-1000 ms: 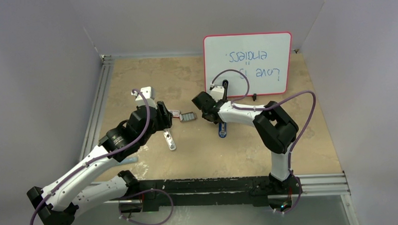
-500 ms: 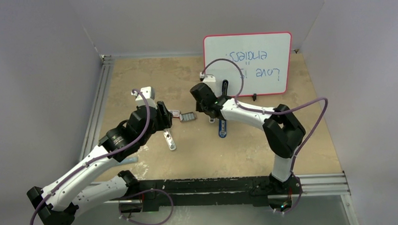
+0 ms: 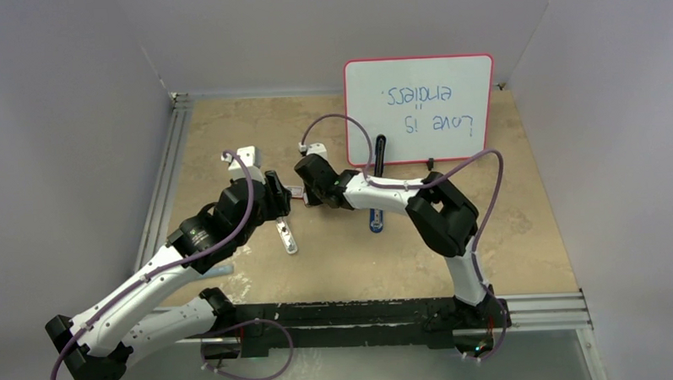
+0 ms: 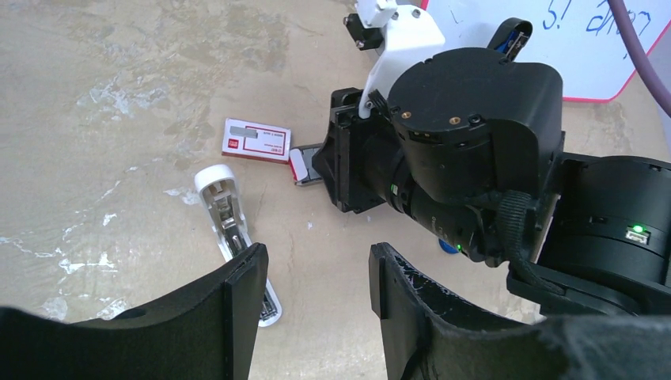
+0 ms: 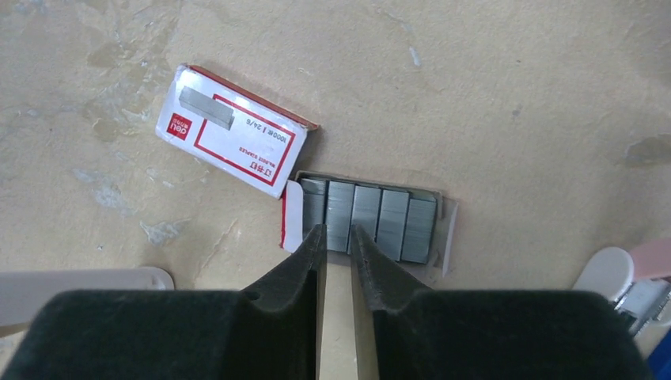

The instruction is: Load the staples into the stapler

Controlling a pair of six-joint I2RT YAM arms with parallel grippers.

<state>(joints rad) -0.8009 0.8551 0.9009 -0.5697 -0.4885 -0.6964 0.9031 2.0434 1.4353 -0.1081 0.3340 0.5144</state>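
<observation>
The staples, a dark-grey block of strips, lie in an opened cardboard tray next to the red-and-white box. My right gripper stands at the block's near edge, shut down to a narrow gap with one strip's end between its tips. From above, the right gripper hides the staples. The stapler, blue on black, lies across the whiteboard's front edge, and the right arm crosses over part of it. My left gripper hovers open and empty just left of the box, over the table.
A white oblong bar lies below the left gripper, also seen as the white oblong bar. A whiteboard with a red frame lies at the back right. A small pink-and-white piece sits right of the staples.
My right arm has swung left from above the stapler to the staples, and its jaws have closed there. The left arm has not moved.
</observation>
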